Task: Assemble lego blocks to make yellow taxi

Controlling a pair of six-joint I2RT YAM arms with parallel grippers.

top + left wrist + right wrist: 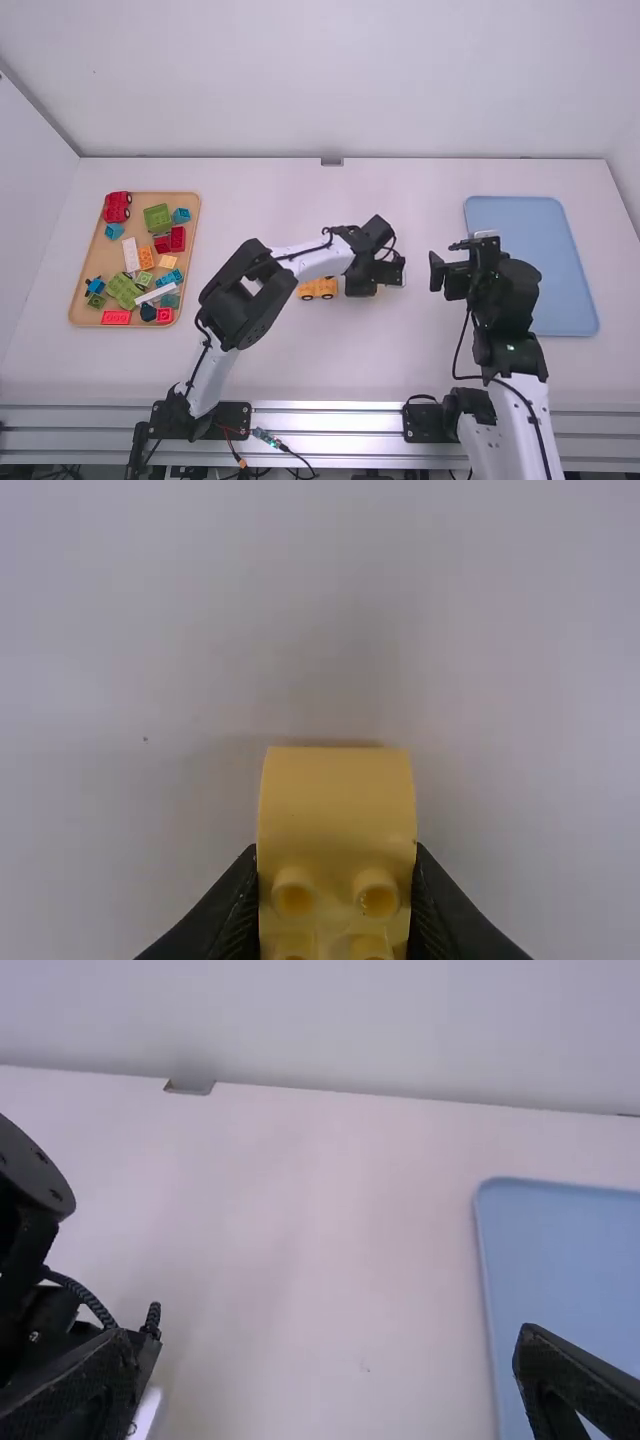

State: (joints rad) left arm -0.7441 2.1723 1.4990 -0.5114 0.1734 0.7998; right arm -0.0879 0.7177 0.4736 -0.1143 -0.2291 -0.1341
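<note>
My left gripper (378, 284) is low over the middle of the table. In the left wrist view, the same gripper (337, 865) is shut on a yellow block (337, 800) with a rounded top and studs. A yellow-orange wheeled piece (318, 289) rests on the table just left of that gripper in the high view. My right gripper (446, 268) stands open left of the blue tray; its fingers are wide apart in the right wrist view, with nothing between the gripper's tips (328, 1345).
A wooden tray (75, 300) on the left holds red, green, blue, orange and white blocks. The blue tray (565, 270) lies flat on the right, partly behind the right arm. The left arm reaches across the table's middle, and its black joints edge into the right wrist view.
</note>
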